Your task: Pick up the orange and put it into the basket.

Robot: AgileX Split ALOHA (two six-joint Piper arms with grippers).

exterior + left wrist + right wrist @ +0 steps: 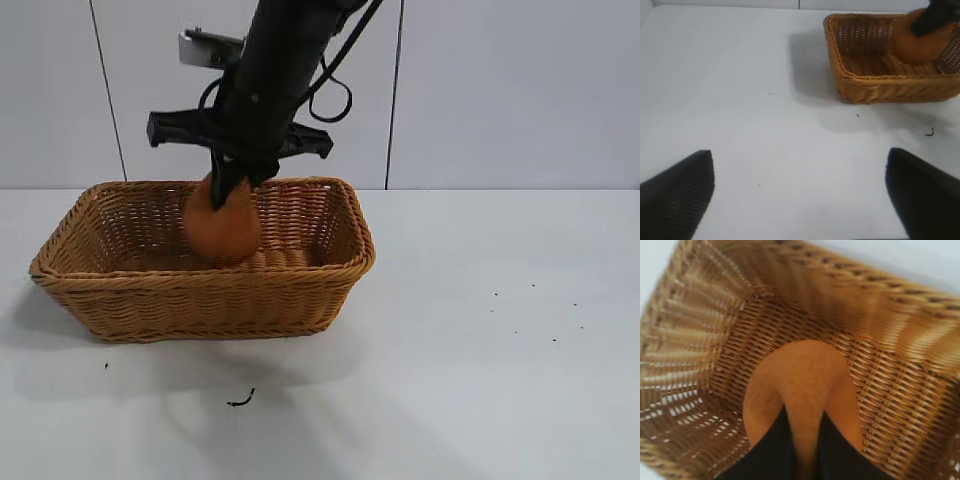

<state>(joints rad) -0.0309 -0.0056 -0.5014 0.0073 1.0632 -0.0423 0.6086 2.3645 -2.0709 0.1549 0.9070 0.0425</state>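
**Orange held over the basket by the right gripper**

Exterior view: the right arm reaches down from above into the basket (150, 300), which stands on the white desk (480, 360) at the left of the scene. The right gripper (228, 190) is closed on the orange (222, 232), its dark fingers pinching the fruit's upper end. The orange hangs inside the basket's outline, its lower half below the braided rim and in front of the far wall. Whether it touches the basket floor cannot be told from this view. A small dark curl (241, 400) lies on the desk in front of the basket, and fine dark specks (533, 312) are scattered at the right.

Right wrist view: the two fingers (771, 452) flank the narrow neck of the orange (800, 375), with the woven floor and flared walls of the basket (890, 385) around it on all sides.

Left wrist view: the left gripper (800, 197) is open, its two dark fingertips (677, 192) set wide apart above bare desk (740, 100), well apart from the basket (875, 90). The orange (917, 42) and the right gripper's dark finger above it appear inside the basket in the distance, and the dark curl (929, 132) lies on the desk just beside the basket.
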